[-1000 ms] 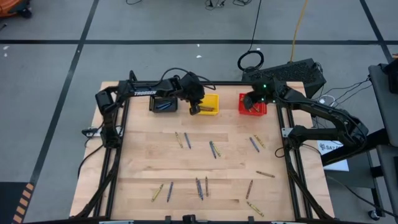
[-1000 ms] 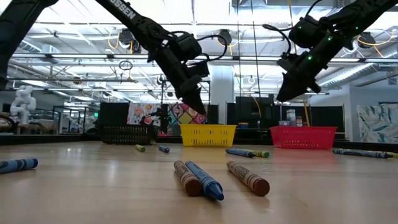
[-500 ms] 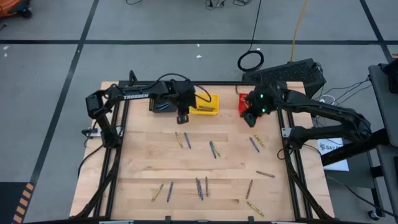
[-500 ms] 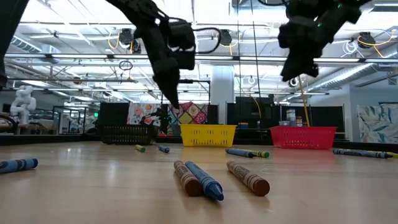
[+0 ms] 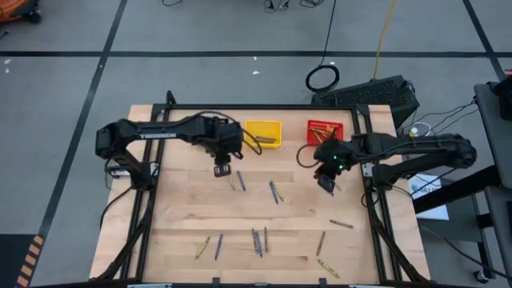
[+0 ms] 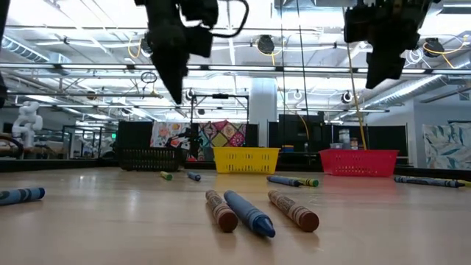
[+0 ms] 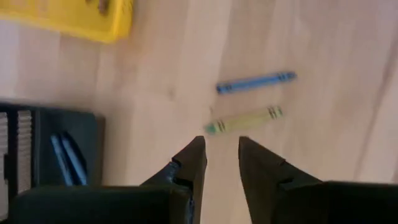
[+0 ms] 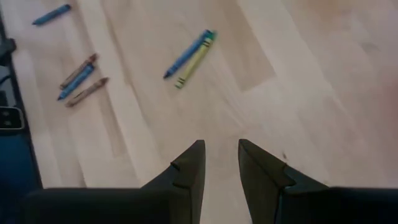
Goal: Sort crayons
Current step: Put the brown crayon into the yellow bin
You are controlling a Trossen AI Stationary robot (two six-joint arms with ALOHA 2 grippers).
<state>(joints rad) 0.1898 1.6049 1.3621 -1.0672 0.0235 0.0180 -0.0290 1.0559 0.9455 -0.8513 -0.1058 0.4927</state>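
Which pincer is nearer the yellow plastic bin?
Left. The left pincer hovers over the table just in front of the yellow plastic bin, toward its left; the right pincer hangs farther off, nearer the red bin.

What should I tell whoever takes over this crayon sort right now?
Left gripper: open, empty, above the table near a blue crayon and a yellow crayon.
Right gripper: open, empty, over the table's right side, near a blue-and-yellow pair.
Bins at the far edge: black bin holds blue crayons, yellow bin and red bin each hold some.
Left to do: many crayons remain scattered on the table, including several toward the near edge.
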